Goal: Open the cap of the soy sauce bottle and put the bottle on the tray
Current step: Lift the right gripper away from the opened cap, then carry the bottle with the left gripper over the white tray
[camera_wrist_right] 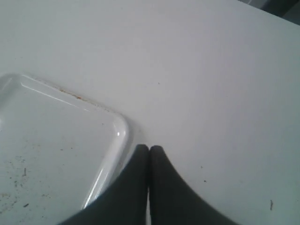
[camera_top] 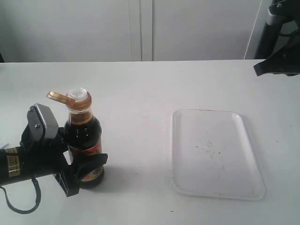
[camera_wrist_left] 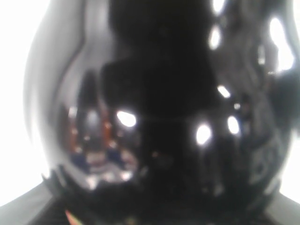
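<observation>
Left gripper (camera_top: 84,171), nearest the exterior camera, clamped on the lower body of the soy sauce bottle (camera_top: 83,140); bottle upright on the table (camera_top: 140,89), left of the tray (camera_top: 253,187) and well apart from it. Red label partly hidden, writing illegible. Cap (camera_top: 60,96) flipped open, white spout exposed. Right gripper (camera_wrist_right: 149,151): 2 fingers together, probably above the table just past the tray's corner.

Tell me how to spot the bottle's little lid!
Find the white table, then the dark soy sauce bottle on its left side, gripped by the left hand. At the bottle's top sits the golden-brown cap, flipped open and sticking out sideways beside a white spout, unlike the flat white tray.
</observation>
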